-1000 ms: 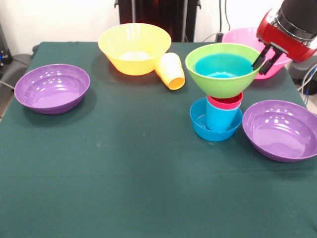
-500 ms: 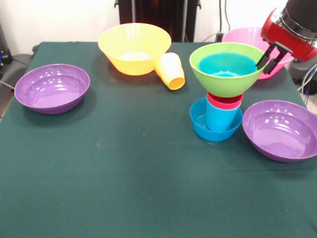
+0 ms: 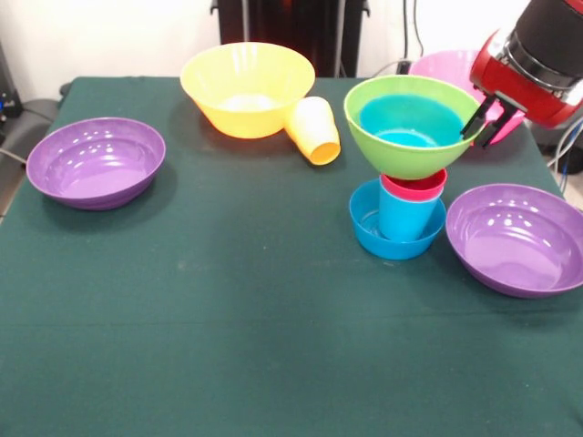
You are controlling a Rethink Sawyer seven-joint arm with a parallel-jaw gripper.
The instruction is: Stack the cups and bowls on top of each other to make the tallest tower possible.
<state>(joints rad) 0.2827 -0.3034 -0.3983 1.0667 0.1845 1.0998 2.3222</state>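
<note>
Three pieces make up the tower (image 3: 401,168) right of centre: a small blue bowl (image 3: 397,233) on the table (image 3: 228,319), a blue cup (image 3: 406,218) standing in it, and a red cup (image 3: 414,185) nested in that, while a lime green bowl (image 3: 413,127) is held over them by the gripper with another blue bowl (image 3: 411,122) sitting inside. That wide green bowl hangs from the gripper over a very narrow red rim, and there lies the danger, I'd say: it overhangs the cups on every side, so any sideways drag could take the whole column over.

Now the gripper (image 3: 484,118), coming in from the upper right of the frame on its red and black wrist. Its dark fingers (image 3: 475,116) sit right at the green bowl's right-hand rim, close together with only a narrow gap, and they are pinched on that rim. If they let go while the bowl is off-centre, it may rock. If they pull away without fully releasing, the rim comes with them.

Elsewhere, a yellow-orange cup (image 3: 314,129) lies on its side, touching the big orange-yellow bowl (image 3: 247,86) at upper centre. One purple bowl (image 3: 96,161) waits at the left, well apart. Another purple bowl (image 3: 516,238) sits just beside the tower's base at lower right, close enough to be clipped by a falling piece. A pink bowl (image 3: 437,66) peeks out behind the green one, near the wrist.
</note>
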